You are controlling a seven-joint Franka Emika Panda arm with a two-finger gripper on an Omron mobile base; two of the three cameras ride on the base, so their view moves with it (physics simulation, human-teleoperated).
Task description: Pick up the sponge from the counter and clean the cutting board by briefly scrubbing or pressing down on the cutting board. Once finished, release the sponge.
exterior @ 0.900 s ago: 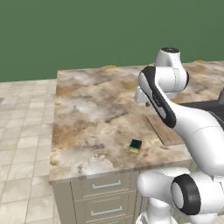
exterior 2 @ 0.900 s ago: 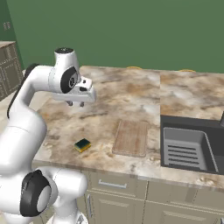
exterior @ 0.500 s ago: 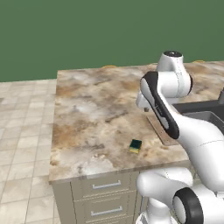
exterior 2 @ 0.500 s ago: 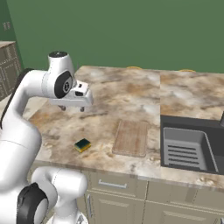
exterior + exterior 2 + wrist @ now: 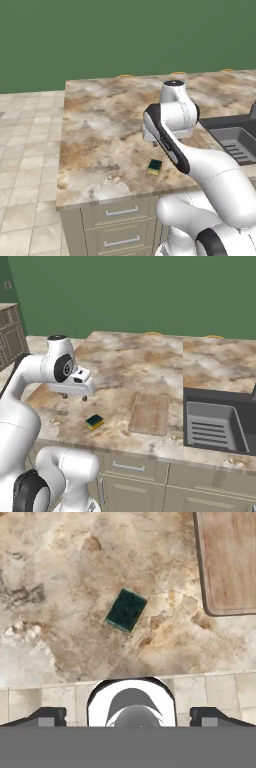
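Gripper [image 5: 74, 397] hovers above the counter [image 5: 130, 368] — jaws spread wide, nothing held. Sponge [image 5: 126, 610] lies green side up near the front edge, beside the cutting board [image 5: 228, 559] — not touching.

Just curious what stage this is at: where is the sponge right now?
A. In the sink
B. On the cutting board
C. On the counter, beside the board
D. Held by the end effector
C: the sponge lies alone on the counter, apart from the board, with the end effector open above.
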